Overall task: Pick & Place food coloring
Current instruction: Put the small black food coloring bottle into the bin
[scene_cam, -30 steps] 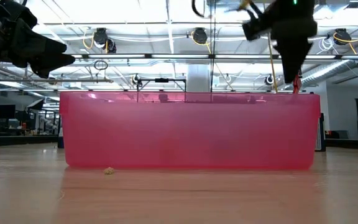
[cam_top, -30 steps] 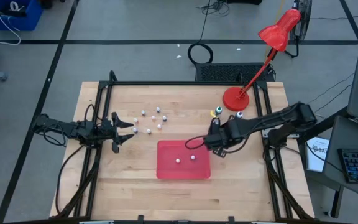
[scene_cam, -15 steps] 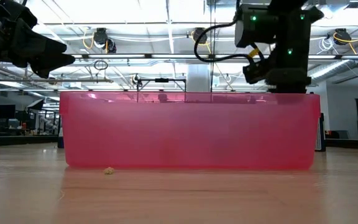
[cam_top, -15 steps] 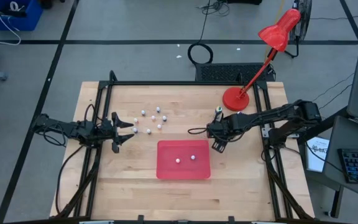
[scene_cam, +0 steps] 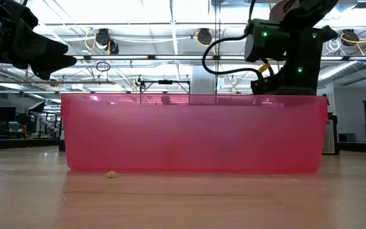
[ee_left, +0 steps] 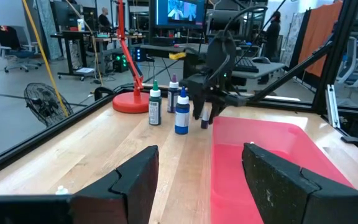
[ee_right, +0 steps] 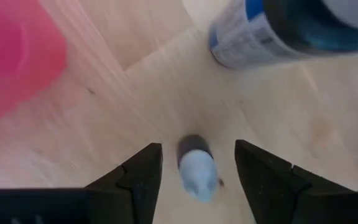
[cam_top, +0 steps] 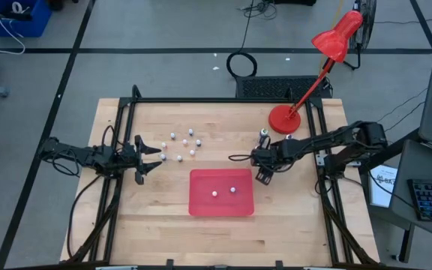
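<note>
Food coloring bottles (cam_top: 184,142) lie scattered as small white dots on the table (cam_top: 156,217) ahead of my left gripper (cam_top: 158,156), and two more dots sit inside the red tray (cam_top: 201,204); from above, my right gripper (cam_top: 263,177) hangs just off the tray's right edge, with a green-topped bottle (cam_top: 262,133) and the base of the red lamp (cam_top: 282,118) close behind my arm. At table height the tray's pink wall (scene_cam: 189,133) fills the middle and hides whatever stands behind it; my right arm (scene_cam: 284,48) comes down behind its right end, my left arm (scene_cam: 18,38) hangs high at the far side, and a small crumb (scene_cam: 111,174) lies in front of the tray. My left wrist camera shows my left fingers (ee_left: 135,180) spread wide with nothing between them, and farther off three upright bottles, a green-capped one (ee_left: 155,106), a blue one (ee_left: 181,113) and a pale-topped one (ee_left: 173,93), crowded beside my right gripper (ee_left: 205,118) at the tray's far corner. My right wrist camera looks down on a light-blue-capped bottle (ee_right: 197,168) standing between my parted right fingers (ee_right: 138,177), not visibly gripped, with a bigger blue bottle (ee_right: 278,28) close ahead and the tray's corner (ee_right: 11,56) alongside.
</note>
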Tool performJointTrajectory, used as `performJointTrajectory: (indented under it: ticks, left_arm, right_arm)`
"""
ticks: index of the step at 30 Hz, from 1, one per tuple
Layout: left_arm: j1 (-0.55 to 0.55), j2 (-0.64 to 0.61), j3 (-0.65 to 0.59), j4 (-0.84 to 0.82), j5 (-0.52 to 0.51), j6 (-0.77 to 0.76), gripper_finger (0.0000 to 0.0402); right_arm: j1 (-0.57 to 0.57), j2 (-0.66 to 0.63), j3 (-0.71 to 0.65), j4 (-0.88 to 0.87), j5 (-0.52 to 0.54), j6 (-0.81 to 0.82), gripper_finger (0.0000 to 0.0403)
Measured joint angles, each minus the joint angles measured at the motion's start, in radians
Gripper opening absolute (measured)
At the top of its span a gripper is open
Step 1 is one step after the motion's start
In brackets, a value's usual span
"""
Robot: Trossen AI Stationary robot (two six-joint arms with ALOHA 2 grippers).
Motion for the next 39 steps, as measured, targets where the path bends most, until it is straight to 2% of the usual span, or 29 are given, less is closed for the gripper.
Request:
performJointTrajectory:
  ticks: [26,31,37,39]
  left_arm:
    - [0.0,0.0,0.0,0.0,0.0,0.0,0.0232]
    - [0.0,0.0,0.0,0.0,0.0,0.0,0.0232]
    - [0.0,0.0,0.0,0.0,0.0,0.0,0.0232]
    - [0.0,0.0,0.0,0.0,0.0,0.0,0.0232]
  right_arm:
    - [0.001,0.001,-0.034,0.031,0.0,0.001,0.0181]
    - [0.001,0.001,-0.034,0.031,0.0,0.001,0.0145]
    - [0.005,0.001,-0.034,0.032,0.0,-0.029,0.0059]
    - [0.011,0.001,-0.033,0.033,0.001,-0.044,0.0055]
